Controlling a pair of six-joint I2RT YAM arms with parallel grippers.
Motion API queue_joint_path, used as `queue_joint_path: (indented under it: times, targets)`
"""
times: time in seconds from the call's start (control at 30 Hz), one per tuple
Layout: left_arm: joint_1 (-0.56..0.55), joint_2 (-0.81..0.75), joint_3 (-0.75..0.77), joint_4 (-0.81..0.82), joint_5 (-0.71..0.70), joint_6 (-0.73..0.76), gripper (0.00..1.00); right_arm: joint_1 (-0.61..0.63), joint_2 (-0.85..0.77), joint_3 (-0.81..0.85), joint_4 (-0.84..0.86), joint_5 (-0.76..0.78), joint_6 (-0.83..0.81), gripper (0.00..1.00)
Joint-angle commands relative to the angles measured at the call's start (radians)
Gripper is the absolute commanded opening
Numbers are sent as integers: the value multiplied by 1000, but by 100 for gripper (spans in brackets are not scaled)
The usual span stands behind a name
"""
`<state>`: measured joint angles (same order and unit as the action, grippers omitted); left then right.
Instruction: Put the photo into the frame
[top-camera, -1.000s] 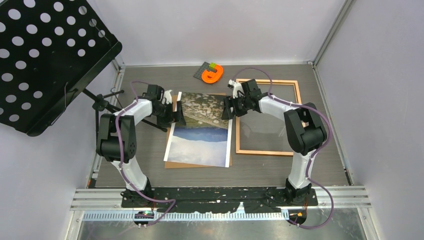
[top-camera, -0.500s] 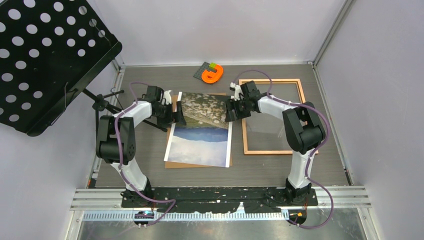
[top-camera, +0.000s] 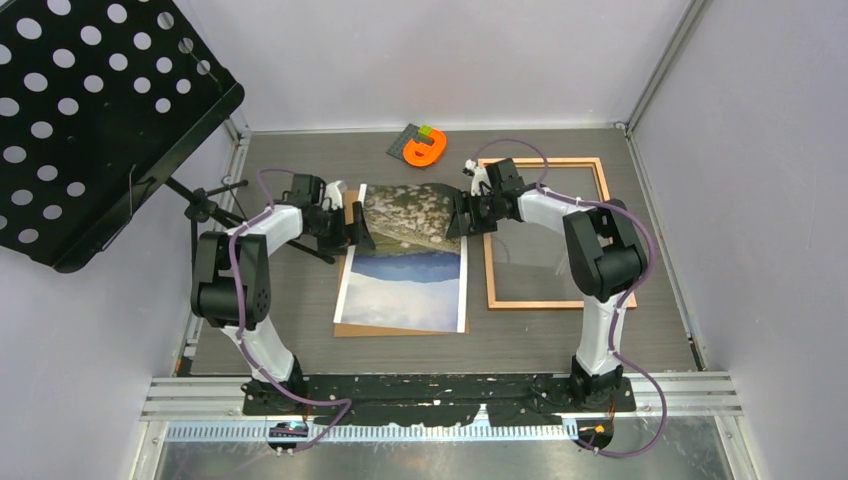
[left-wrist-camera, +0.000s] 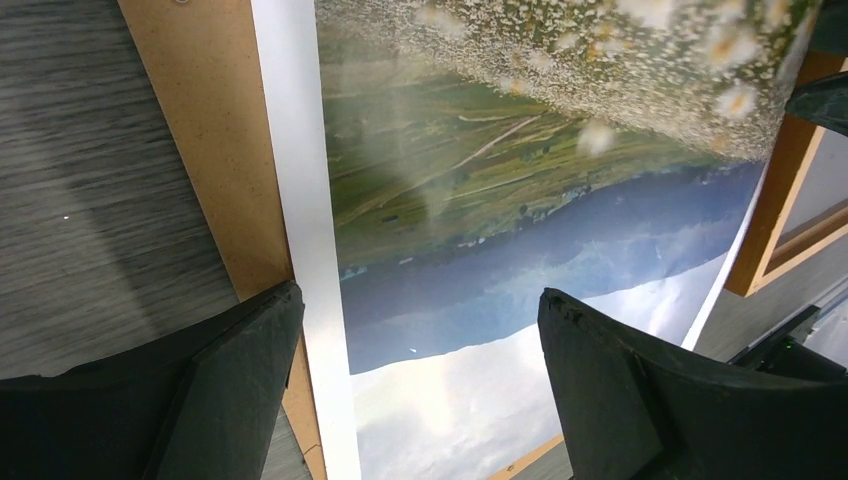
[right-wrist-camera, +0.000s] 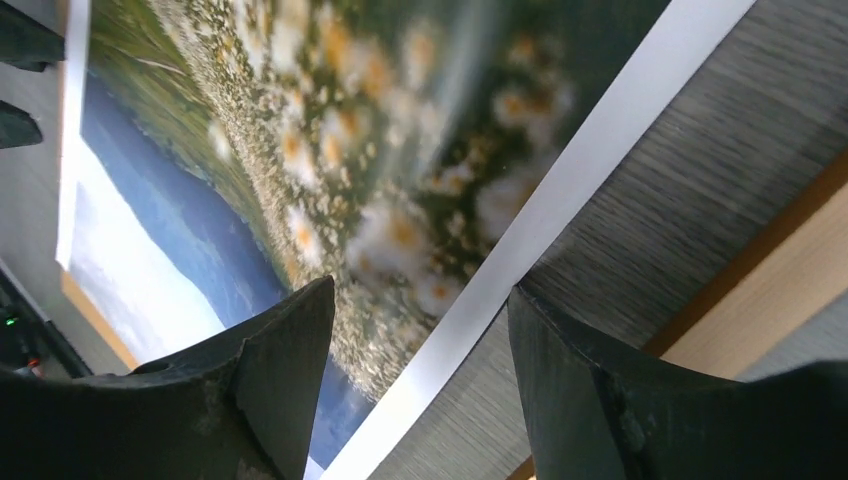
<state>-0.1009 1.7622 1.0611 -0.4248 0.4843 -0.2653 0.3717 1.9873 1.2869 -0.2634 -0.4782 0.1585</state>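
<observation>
The photo (top-camera: 405, 265), a landscape print with a white border, lies in the middle of the table on a brown backing board (top-camera: 343, 327). Its flowery far end looks slightly bowed. The frame (top-camera: 550, 304), thin orange-brown wood, lies flat just right of the photo. My left gripper (top-camera: 350, 228) is open and hangs low over the photo's left edge (left-wrist-camera: 300, 200), one finger (left-wrist-camera: 230, 380) over the board (left-wrist-camera: 200, 120). My right gripper (top-camera: 460, 215) is open and straddles the photo's right white border (right-wrist-camera: 560, 200). Its outer finger (right-wrist-camera: 600, 400) is over bare table beside the frame's rail (right-wrist-camera: 760, 290).
An orange object (top-camera: 426, 150) on a small grey piece sits at the back centre. A black perforated music stand (top-camera: 90, 110) overhangs the left side, its rod (top-camera: 215, 200) reaching toward the left arm. A glossy clear sheet (top-camera: 545, 245) lies inside the frame. Walls close in at the back and both sides.
The frame has slid to the right, away from the photo. The photo and board have shifted slightly right. Both grippers stay at the photo's side edges.
</observation>
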Motion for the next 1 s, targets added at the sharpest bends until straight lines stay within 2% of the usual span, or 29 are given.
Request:
queue_joint_path:
  times: [0.0, 0.57, 0.97]
  targets:
    - [-11, 35, -59, -6, 54, -27, 92, -3, 52, -33, 42, -103, 52, 70]
    - [-12, 54, -81, 36, 129, -43, 91, -68, -59, -119, 236, -289, 118, 57]
    - [-11, 62, -91, 62, 173, -56, 91, -72, -101, -149, 338, -362, 136, 55]
